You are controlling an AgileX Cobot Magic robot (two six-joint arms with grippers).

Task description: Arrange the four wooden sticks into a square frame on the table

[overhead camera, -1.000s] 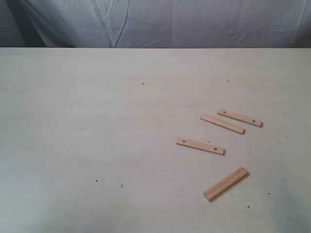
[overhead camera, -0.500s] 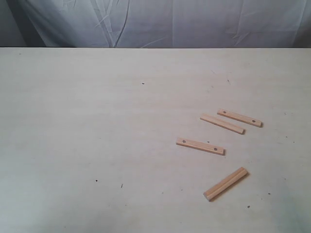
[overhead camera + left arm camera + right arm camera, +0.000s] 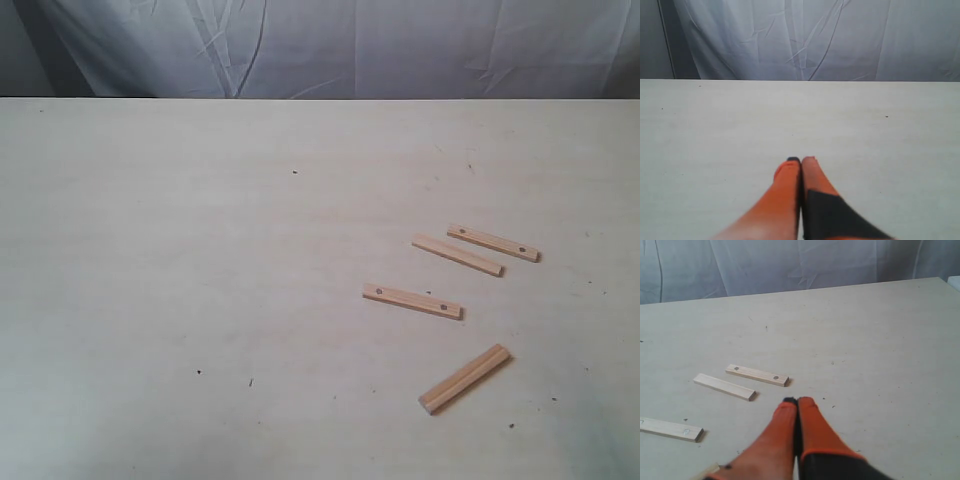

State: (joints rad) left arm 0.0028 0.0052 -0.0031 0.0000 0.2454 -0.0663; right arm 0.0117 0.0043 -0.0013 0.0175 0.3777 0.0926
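My left hand point(image 3: 801, 160) and right hand point(image 3: 798, 400) are both closed, fingertips together, holding nothing. On the right part of the bench point(image 3: 180, 260) the four wooden sticks point(image 3: 400, 298) lie apart: a far holed stick point(image 3: 493, 243), a plain stick point(image 3: 457, 255) just beside it, a middle holed stick point(image 3: 420, 302) and a near slanted stick point(image 3: 464, 379)

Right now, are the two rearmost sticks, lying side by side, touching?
Apart. The right wrist view shows bare table between the holed stick and the plain stick along their whole length; the exterior view agrees.
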